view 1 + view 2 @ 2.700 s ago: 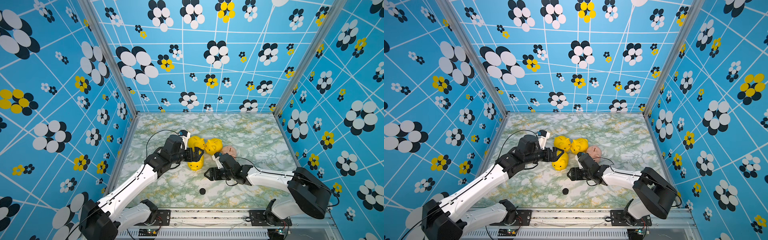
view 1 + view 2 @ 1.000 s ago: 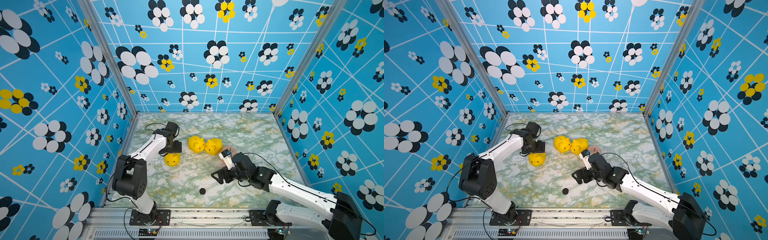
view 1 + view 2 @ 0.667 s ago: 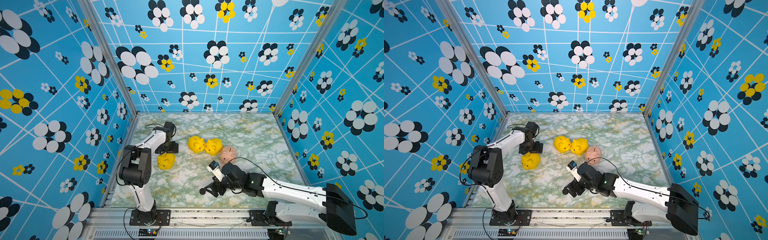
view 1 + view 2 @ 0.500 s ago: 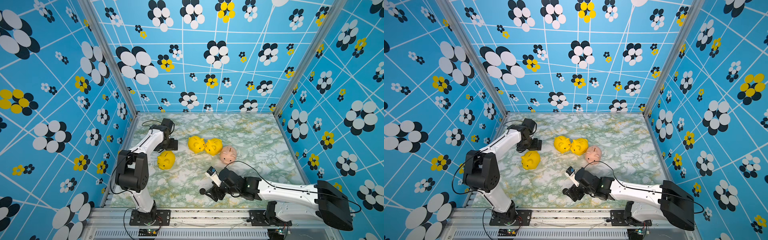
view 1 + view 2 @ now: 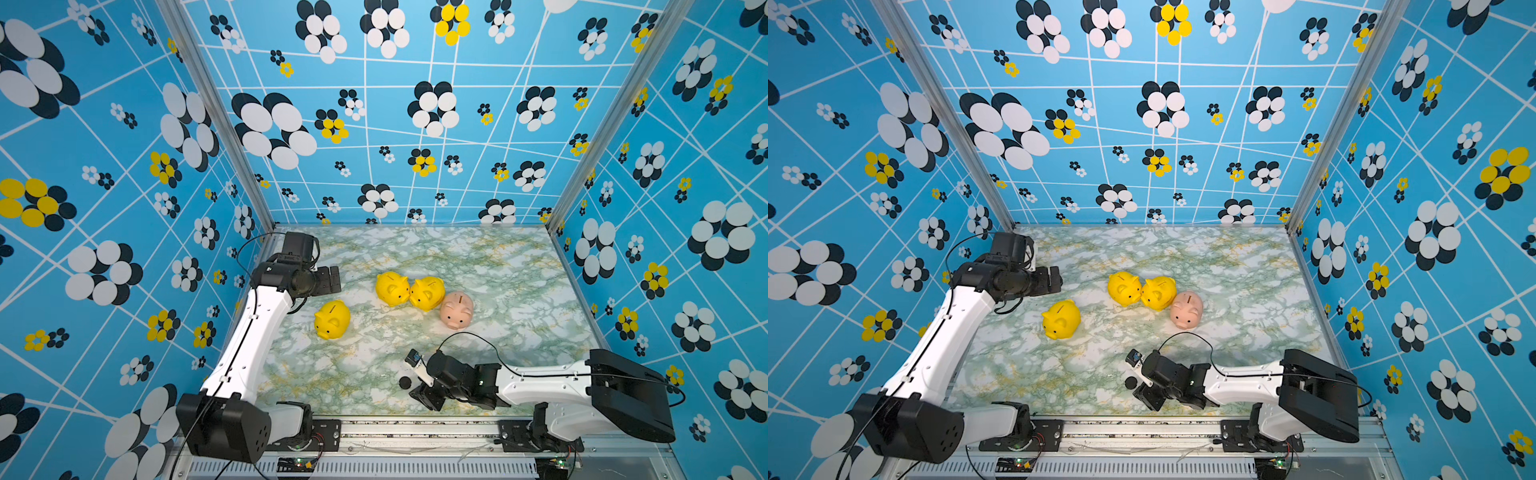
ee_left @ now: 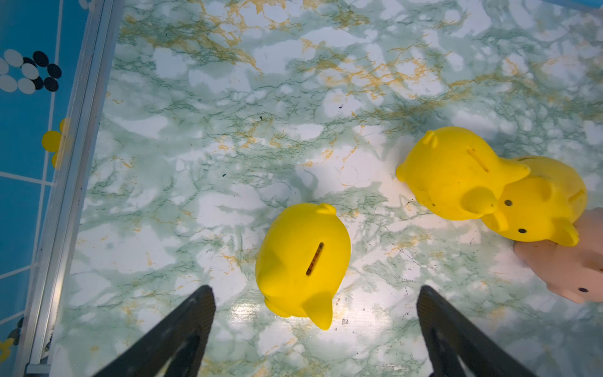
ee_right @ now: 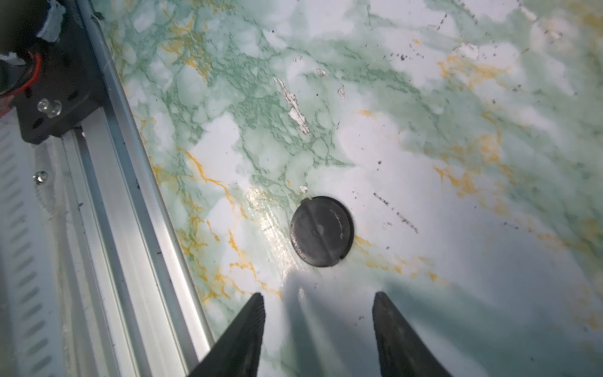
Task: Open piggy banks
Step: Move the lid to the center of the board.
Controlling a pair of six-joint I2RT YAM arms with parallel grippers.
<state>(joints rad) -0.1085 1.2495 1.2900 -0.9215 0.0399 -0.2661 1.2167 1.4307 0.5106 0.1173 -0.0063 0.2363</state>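
Table (image 5: 498, 266): green-white marble with yellow veins.
Walls (image 5: 374, 124): blue, flower print.
Left gripper (image 6: 315, 290): jaws spread, empty.
Right gripper (image 7: 318, 295): jaws apart, empty.

There are three bright yellow plastic pig-shaped banks (image 5: 332, 319) and one pale pink plastic pig-shaped bank (image 5: 457, 309), four pigs in all. One small flat black round disc (image 5: 405, 381) lies loose.

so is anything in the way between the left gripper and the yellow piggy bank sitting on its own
Nothing visible. The left gripper is open, and only bare table lies between it and the lone yellow piggy bank.
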